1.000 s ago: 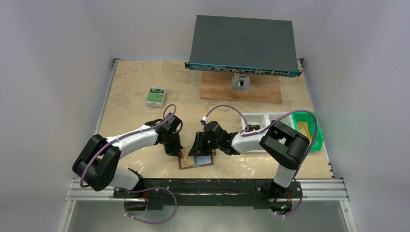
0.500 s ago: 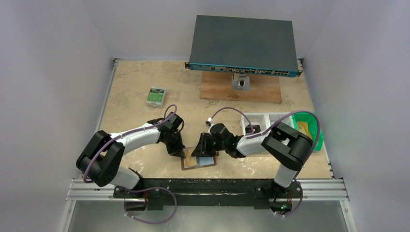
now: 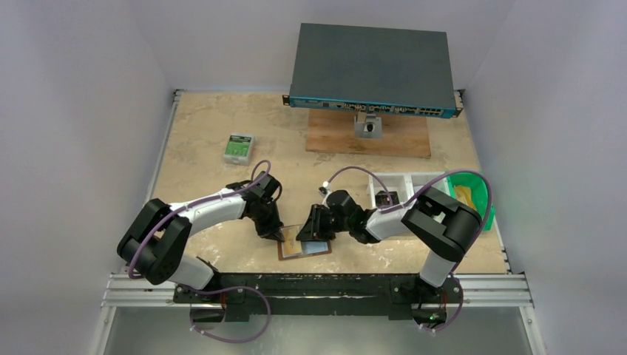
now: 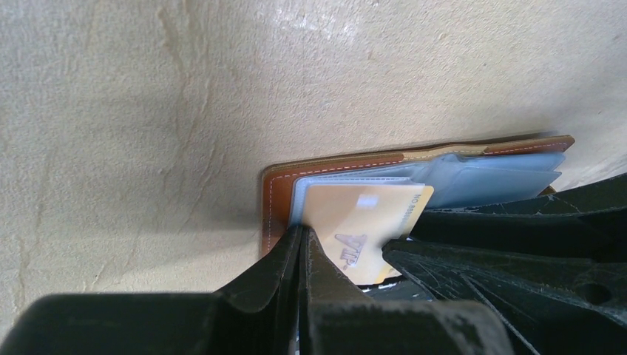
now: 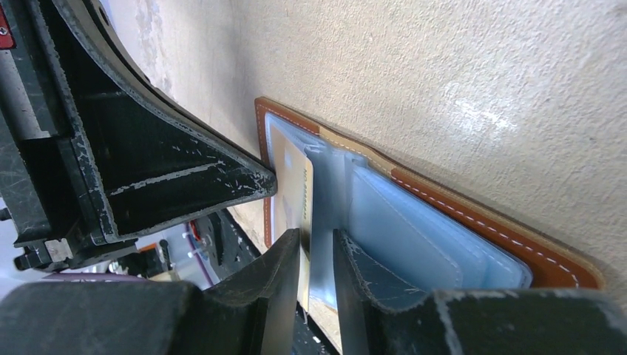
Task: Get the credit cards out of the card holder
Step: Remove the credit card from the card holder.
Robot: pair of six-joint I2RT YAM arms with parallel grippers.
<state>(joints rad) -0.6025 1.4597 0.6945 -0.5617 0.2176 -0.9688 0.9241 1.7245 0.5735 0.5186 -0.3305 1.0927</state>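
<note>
The brown leather card holder [image 3: 290, 252] lies open near the table's front edge, grey-blue pockets up. My left gripper [image 3: 276, 236] is shut, with its tips pressed on the holder's left edge [image 4: 275, 207]. A gold card [image 4: 362, 225] marked VIP sticks out of a pocket at a tilt. My right gripper [image 3: 305, 234] reaches in from the right. In the right wrist view its jaws [image 5: 316, 255] are nearly closed on the edge of the gold card [image 5: 304, 192] beside a blue pocket leaf [image 5: 414, 229].
A small green-and-white box [image 3: 238, 148] lies at the back left. A network switch [image 3: 370, 70] sits on a wooden board [image 3: 370, 139] at the back. A white divided tray [image 3: 403, 183] and a green bin [image 3: 477, 194] stand at the right.
My right gripper has drawn a little to the right and the card holder has shifted slightly with it. My left gripper has stayed pressed on the holder's left edge.
</note>
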